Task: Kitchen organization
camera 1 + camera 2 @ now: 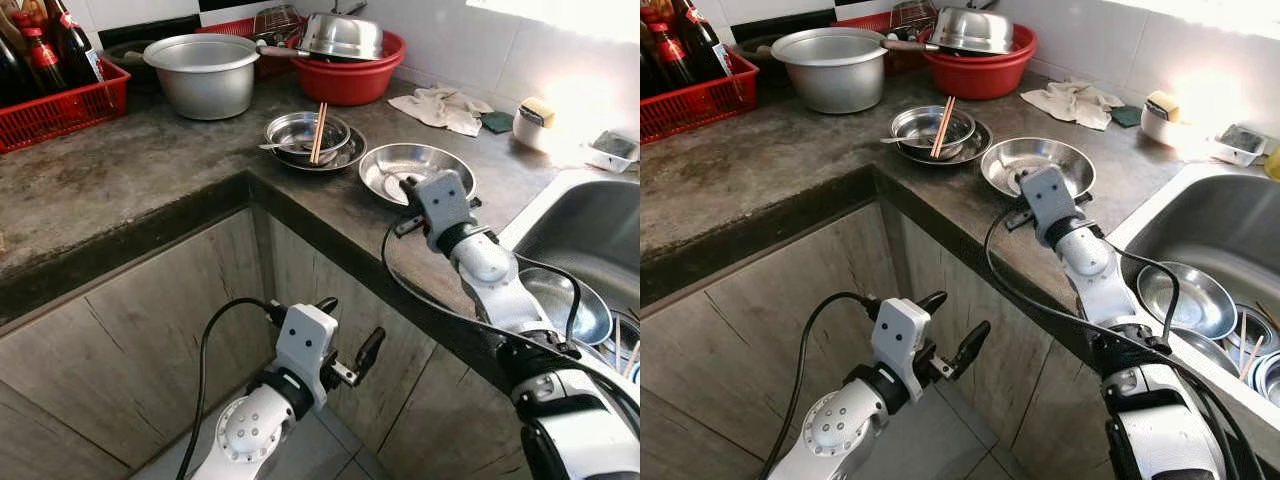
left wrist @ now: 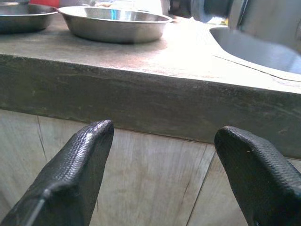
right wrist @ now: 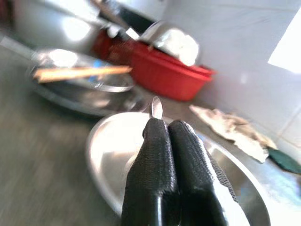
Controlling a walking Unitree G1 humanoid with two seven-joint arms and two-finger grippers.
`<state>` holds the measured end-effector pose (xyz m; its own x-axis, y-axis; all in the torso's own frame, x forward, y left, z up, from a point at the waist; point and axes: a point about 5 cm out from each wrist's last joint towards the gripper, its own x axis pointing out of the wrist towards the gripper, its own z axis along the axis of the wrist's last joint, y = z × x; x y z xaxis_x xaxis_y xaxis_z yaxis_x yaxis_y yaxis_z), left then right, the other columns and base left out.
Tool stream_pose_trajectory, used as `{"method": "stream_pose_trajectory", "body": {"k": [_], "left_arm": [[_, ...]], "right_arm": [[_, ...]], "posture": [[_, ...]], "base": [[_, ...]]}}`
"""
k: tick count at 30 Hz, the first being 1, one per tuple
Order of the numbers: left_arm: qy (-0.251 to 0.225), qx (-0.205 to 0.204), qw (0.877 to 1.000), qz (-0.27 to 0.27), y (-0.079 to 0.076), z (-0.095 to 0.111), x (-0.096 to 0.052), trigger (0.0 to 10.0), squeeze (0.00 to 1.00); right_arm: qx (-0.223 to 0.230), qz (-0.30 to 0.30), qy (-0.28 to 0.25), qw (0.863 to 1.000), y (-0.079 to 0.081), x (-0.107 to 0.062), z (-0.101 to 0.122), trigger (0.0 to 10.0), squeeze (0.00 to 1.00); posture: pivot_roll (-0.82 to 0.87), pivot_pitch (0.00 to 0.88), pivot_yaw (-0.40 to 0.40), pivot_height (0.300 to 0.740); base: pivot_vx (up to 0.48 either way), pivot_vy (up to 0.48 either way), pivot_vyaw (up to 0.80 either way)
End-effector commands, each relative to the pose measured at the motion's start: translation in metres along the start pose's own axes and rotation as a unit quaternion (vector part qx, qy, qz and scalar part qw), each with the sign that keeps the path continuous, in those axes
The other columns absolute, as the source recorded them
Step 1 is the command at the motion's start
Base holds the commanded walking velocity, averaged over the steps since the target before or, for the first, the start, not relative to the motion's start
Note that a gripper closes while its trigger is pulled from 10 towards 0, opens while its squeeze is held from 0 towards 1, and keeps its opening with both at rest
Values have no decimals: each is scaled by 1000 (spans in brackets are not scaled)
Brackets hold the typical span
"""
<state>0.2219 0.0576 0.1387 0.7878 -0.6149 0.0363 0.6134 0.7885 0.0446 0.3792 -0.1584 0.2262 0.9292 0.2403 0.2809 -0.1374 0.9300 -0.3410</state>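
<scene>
A grey stone counter (image 1: 150, 170) ran along the wall and turned a corner, its dark front edge overhanging pale wood cabinet doors (image 1: 130, 350). To the right, a steel sink (image 1: 590, 235) was sunk into the counter and held a bowl (image 1: 570, 305) and other steel ware. Bare counter lay open near the front edge on the left; the back was crowded with a red crate (image 1: 60, 110) of bottles, a large pot (image 1: 205, 75) and a red basin (image 1: 350, 75) topped by an upturned steel bowl.

Nearer the corner sat a stacked dish (image 1: 305, 140) with chopsticks (image 1: 318, 132) laid across it, and just beside it a shallow steel plate (image 1: 385, 160), shiny and round, close to the counter's front edge. A cloth (image 1: 445, 108) lay behind, by the wall.

The right gripper (image 3: 162, 127) reached over the plate, its fingers (image 3: 188, 160) pressed together on the thin handle of a metal spoon (image 3: 155, 107), whose tip stood up just past the fingertips above the plate.

The left gripper (image 1: 345, 335) hung below the counter edge in front of the cabinet doors, fingers (image 2: 75, 165) spread wide and holding nothing.
</scene>
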Motion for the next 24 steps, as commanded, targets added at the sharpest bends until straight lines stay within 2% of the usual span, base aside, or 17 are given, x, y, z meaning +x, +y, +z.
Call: {"method": "stream_pose_trajectory", "body": {"k": [1,8,11,13,15,16,18,20,24], "left_arm": [[2,8,1000,3,1,-2,1,10000,0],[-9,9,999,29,8,1,2,10000,0],[-12,6,999,50,14,3,3,10000,0],[-14,9,998,55,16,3,4,10000,0],[-16,0,998,59,18,4,5,10000,0],[-16,1,998,63,20,4,6,10000,0],[-16,3,998,63,20,5,6,10000,0],[-20,-3,998,63,21,6,9,10000,0],[-23,-3,998,63,23,7,11,10000,0]], "right_arm": [[27,-47,-33,998,-12,3,20,0,0],[73,-89,-69,991,-11,-14,37,0,0],[101,-101,-74,987,0,-38,43,0,0],[107,-105,-71,986,3,-46,43,0,0],[115,-110,-59,986,6,-55,39,0,0],[126,-115,-42,984,9,-65,34,0,0],[131,-117,-36,984,11,-68,32,0,0],[141,-121,-5,983,19,-88,25,0,0],[141,-133,11,981,20,-96,23,0,0]], "posture": [[52,90,-60,740],[51,84,-59,740],[45,77,-54,740],[45,76,-53,740],[40,71,-48,740],[36,68,-45,740],[36,68,-45,740],[28,60,-33,740],[21,55,-22,740]], "base": [[0,0,0],[0,0,0],[0,0,0],[0,0,0],[0,0,0],[0,0,0],[0,0,0],[0,0,-341],[0,352,-770]]}}
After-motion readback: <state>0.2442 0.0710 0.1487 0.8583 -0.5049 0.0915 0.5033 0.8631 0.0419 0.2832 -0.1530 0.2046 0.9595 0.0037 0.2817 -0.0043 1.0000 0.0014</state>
